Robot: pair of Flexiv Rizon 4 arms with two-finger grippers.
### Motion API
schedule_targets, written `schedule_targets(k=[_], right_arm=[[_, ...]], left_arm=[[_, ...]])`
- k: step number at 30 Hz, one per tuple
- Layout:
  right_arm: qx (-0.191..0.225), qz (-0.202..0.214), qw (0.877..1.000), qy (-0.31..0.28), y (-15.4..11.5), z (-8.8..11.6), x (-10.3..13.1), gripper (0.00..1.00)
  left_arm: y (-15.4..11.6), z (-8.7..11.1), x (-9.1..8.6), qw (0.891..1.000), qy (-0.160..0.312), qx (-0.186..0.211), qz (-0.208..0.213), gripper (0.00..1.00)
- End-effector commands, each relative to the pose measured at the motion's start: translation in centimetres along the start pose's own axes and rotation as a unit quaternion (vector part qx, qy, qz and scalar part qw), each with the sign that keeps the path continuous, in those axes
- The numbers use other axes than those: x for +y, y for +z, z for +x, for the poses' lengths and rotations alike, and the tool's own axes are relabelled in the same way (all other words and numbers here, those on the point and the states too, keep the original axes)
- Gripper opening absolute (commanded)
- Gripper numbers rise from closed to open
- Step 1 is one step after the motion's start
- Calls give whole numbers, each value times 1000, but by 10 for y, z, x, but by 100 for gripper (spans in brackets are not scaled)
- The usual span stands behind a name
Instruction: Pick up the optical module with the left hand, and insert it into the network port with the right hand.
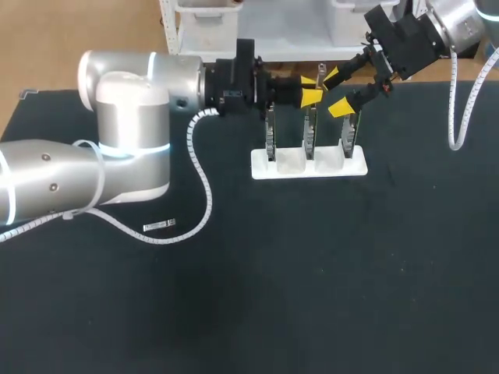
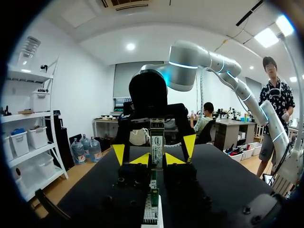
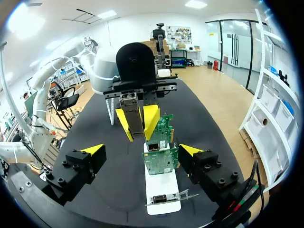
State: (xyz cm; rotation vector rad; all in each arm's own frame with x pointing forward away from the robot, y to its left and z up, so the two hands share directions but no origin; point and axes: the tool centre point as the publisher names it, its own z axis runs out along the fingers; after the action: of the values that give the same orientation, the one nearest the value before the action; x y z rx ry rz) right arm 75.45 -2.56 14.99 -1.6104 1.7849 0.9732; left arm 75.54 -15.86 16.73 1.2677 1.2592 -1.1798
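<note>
Black tabletop [image 1: 312, 273] lies under a handover in mid-air: the optical module [image 2: 156, 140] stands upright above the cards, pinched between the nearly closed fingers of the left tool [image 2: 157, 159]. The right tool [image 1: 335, 92] faces it, its fingers spread wide to either side of the module and holding nothing. I judge the pick-up done and the transfer pending; next the right tool must close squarely on the module before the left lets go, then line it up with the network port [image 3: 153, 147]. Below, a white stand [image 1: 265, 167] holds three network cards [image 3: 161, 159] upright. A small metal piece [image 1: 159, 226] lies well apart.
</note>
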Motion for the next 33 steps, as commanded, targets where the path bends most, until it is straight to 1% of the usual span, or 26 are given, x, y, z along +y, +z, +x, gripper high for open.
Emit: schedule_targets(k=[1, 30, 33], right_arm=[[0, 2, 1000, 0, 0, 0, 1, 100], [0, 2, 1000, 0, 0, 0, 1, 100], [0, 2, 1000, 0, 0, 0, 1, 100]], left_arm=[[1, 0, 4, 1000, 0, 1, 5, 0], [-1, 4, 6, 1000, -7, 4, 5, 0], [0, 4, 6, 1000, -12, 12, 4, 0]])
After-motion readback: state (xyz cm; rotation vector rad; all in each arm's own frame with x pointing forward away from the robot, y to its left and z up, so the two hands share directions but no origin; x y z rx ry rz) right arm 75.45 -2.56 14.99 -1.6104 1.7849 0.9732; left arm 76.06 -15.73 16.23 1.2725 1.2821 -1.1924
